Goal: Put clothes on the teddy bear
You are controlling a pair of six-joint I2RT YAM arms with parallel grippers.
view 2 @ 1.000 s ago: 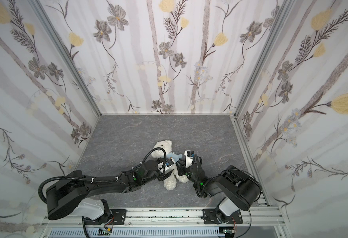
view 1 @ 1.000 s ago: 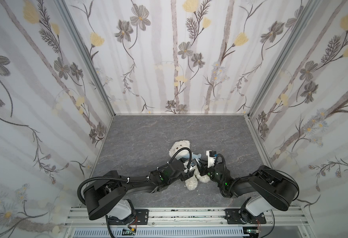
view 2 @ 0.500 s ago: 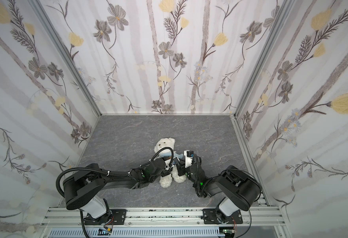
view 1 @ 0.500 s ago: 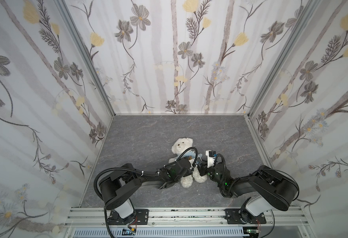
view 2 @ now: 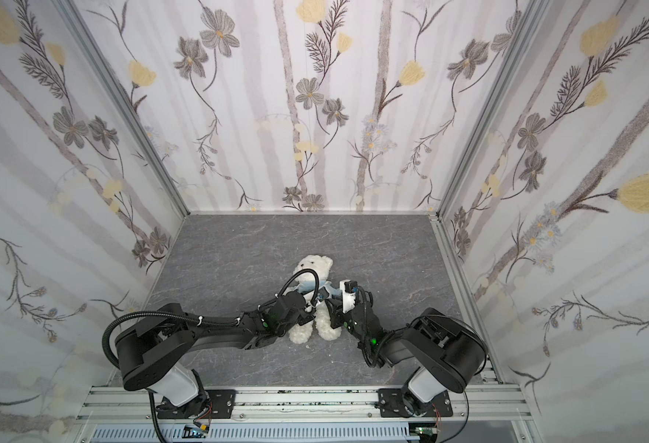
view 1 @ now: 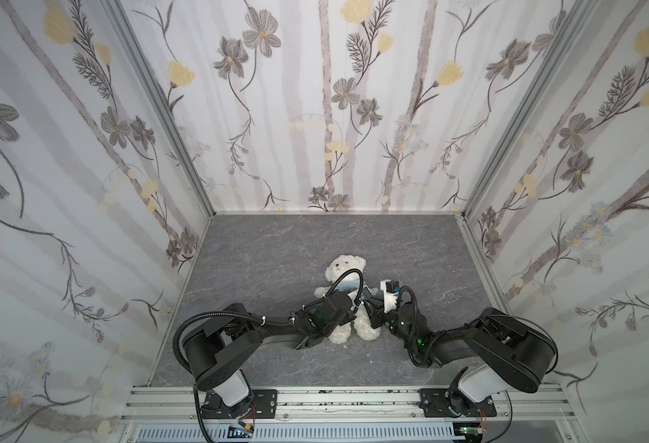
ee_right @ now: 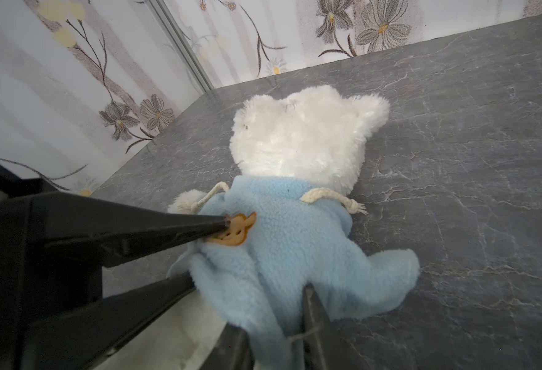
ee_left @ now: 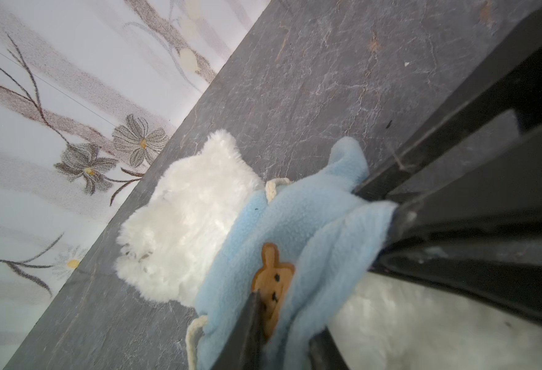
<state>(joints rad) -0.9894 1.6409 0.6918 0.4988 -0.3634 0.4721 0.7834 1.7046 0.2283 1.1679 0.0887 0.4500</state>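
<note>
The teddy bear (view 1: 344, 266) lies on its back mid-floor, head toward the rear wall, with the hoodie (ee_right: 295, 243) bunched over its chest. The right gripper (ee_right: 276, 320) is clamped on hoodie fabric. The left gripper (ee_right: 209, 251) straddles fabric by the patch (ee_right: 236, 232); whether it grips cannot be told. Likely hazard: an uneven pull slips the fleece free or drags the light bear. The floor (view 1: 276, 249) is grey and marbled, and the walls (view 1: 315, 115) are floral-papered.

Three walls (view 1: 334, 115) papered with grey and yellow flowers enclose a dark grey marbled counter (view 1: 276, 245), evenly lit.
</note>
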